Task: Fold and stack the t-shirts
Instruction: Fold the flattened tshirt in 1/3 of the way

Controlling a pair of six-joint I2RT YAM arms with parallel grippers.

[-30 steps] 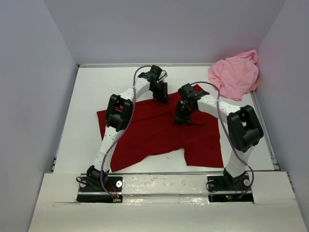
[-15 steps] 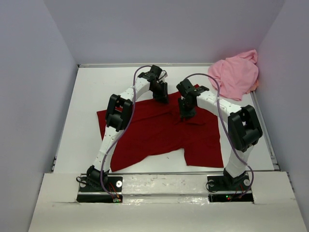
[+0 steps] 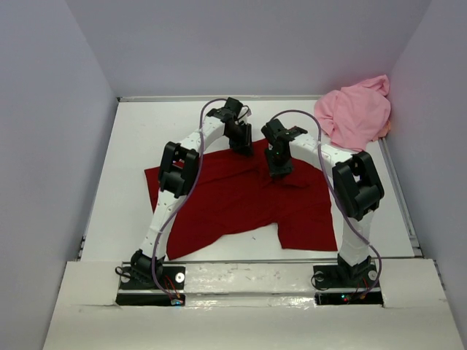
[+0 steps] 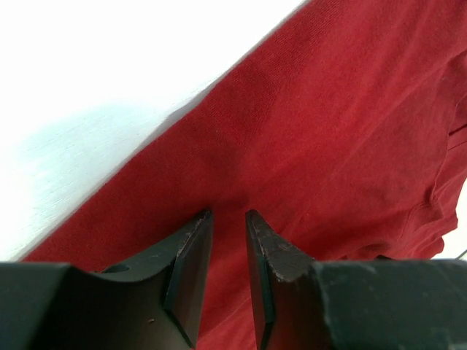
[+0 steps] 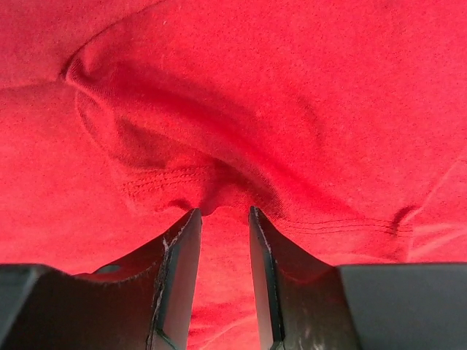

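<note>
– Right gripper (image 5: 222,211) is almost closed, not yet pinching a ridge of the red shirt (image 3: 241,200), spread out in the middle. Left gripper (image 4: 228,213), equally narrow at the far edge: grip unclear.
– I would close the right one first, then lift both together, slowly.

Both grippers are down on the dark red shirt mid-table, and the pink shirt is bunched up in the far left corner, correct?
Not quite. The pink shirt is bunched up in the far right corner, not the left; the top external view shows it. The rest holds.
</note>
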